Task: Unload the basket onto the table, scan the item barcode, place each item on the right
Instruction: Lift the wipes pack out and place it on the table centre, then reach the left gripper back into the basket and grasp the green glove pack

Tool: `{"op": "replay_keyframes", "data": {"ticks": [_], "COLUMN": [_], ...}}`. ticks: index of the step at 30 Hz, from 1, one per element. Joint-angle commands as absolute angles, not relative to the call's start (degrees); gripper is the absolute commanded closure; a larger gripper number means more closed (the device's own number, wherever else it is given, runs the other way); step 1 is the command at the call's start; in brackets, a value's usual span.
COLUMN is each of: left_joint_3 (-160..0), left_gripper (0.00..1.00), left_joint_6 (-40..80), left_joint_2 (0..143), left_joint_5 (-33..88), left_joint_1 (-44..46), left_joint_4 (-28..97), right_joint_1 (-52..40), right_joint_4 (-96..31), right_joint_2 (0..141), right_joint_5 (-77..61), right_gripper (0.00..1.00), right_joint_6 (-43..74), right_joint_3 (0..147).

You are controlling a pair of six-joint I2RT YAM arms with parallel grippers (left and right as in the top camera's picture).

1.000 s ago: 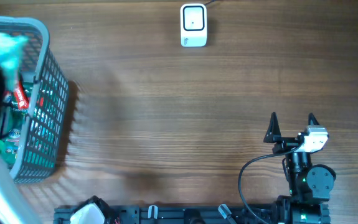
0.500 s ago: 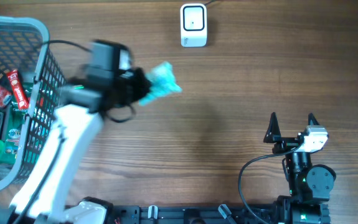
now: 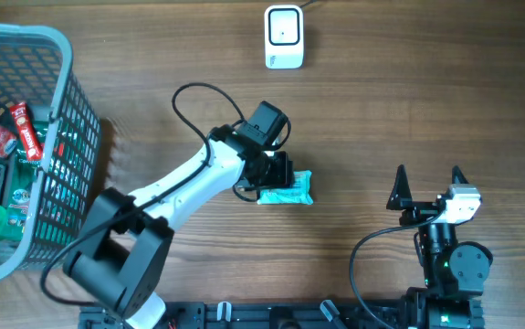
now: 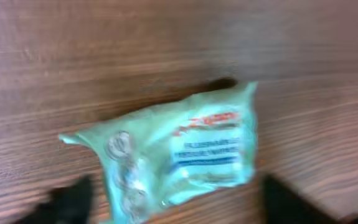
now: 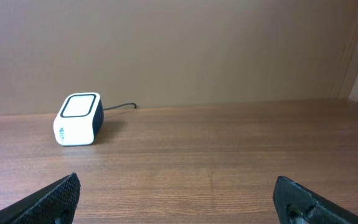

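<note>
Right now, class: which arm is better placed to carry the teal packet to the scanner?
Left: the left gripper hangs open over the packet; the right gripper sits parked well apart.

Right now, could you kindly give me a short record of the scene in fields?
Item: mint-green plastic packet, lying flat on the wooden table
Left pincer: open, over the packet, not gripping it
Right pincer: open, empty, near its base
Scanner: white box-shaped barcode scanner, at the far edge, apart from the packet
Basket: grey plastic mesh basket, at left, holding more items
Barcode: label blurred, cannot tell
</note>
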State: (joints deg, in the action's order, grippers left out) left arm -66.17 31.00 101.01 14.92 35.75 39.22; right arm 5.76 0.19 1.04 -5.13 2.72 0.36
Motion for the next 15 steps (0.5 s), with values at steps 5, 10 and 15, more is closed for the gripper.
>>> {"op": "replay_keyframes", "data": {"ticks": [5, 10, 15], "left_joint_3": [-91.07, -98.32, -98.32], "left_gripper": [0.00, 0.00, 0.00], "left_joint_6": [24.43, 30.96, 36.38], "left_joint_2": [85.69, 74.00, 68.42], "left_joint_5": [5.02, -12.64, -13.80], "left_joint_1": [29.02, 14.79, -6.35], "left_joint_4": [55.24, 64.73, 71.11], "right_joint_1": [5.63, 5.63, 5.63], "right_joint_4": [0.34, 0.34, 0.34], "right_joint_2": [0.58, 0.58, 0.58], "right_joint_5": [-5.82, -5.82, -5.82], "right_gripper": [0.00, 0.00, 0.00], "right_joint_6": [3.14, 3.14, 3.14], "right_joint_3": [0.30, 0.30, 0.30]}}
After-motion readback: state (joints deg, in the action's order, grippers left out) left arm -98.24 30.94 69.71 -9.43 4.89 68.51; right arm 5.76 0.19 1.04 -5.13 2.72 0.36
